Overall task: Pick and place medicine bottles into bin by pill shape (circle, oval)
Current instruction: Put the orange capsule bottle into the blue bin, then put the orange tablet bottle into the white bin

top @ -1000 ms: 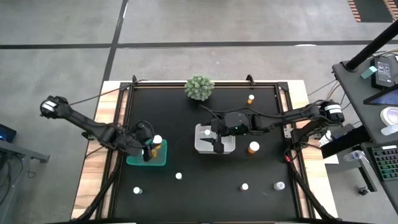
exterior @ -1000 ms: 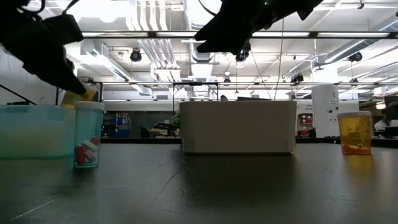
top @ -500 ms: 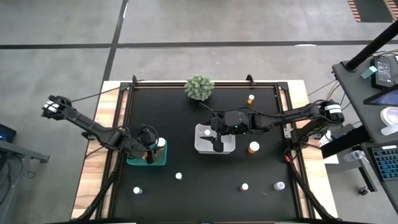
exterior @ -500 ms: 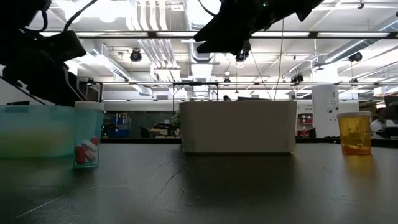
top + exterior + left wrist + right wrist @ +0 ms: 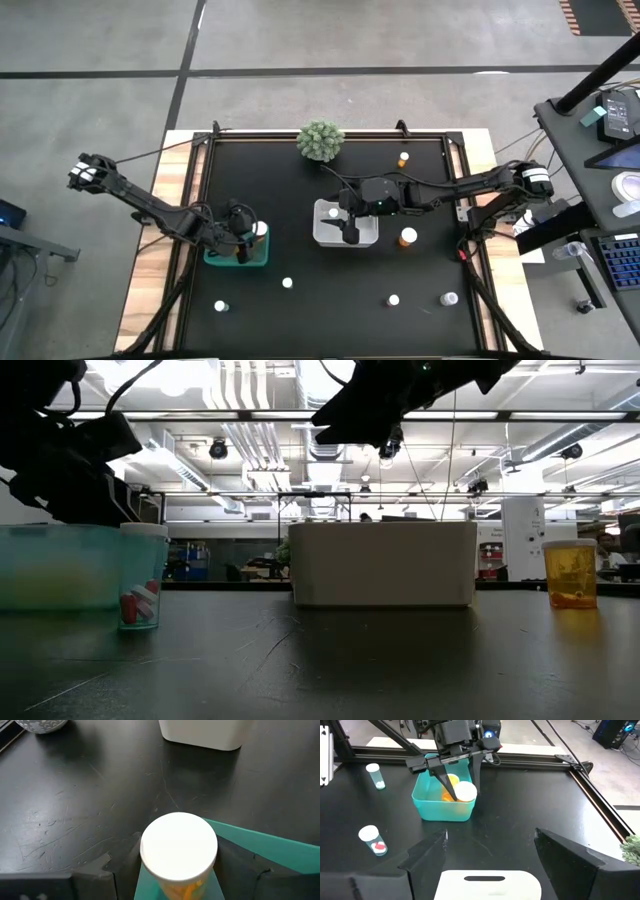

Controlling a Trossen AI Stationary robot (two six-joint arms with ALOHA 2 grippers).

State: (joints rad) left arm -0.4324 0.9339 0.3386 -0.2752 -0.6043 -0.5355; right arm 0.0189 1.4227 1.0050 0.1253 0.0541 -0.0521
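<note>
Dropping an amber bottle (image 5: 461, 790) into the teal bin (image 5: 432, 806); left gripper (image 5: 454, 779) fingers clamped on it, next just let go; right gripper (image 5: 349, 231) fingers apart over the white bin (image 5: 325, 229).

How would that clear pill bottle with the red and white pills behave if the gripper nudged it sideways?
The clear bottle stands upright, taller than it is wide, so a push near its white cap would probably tip it rather than slide it. Only a few pills sit at its bottom, so it is likely light. Once on its side, its round body would probably roll across the black table.
</note>
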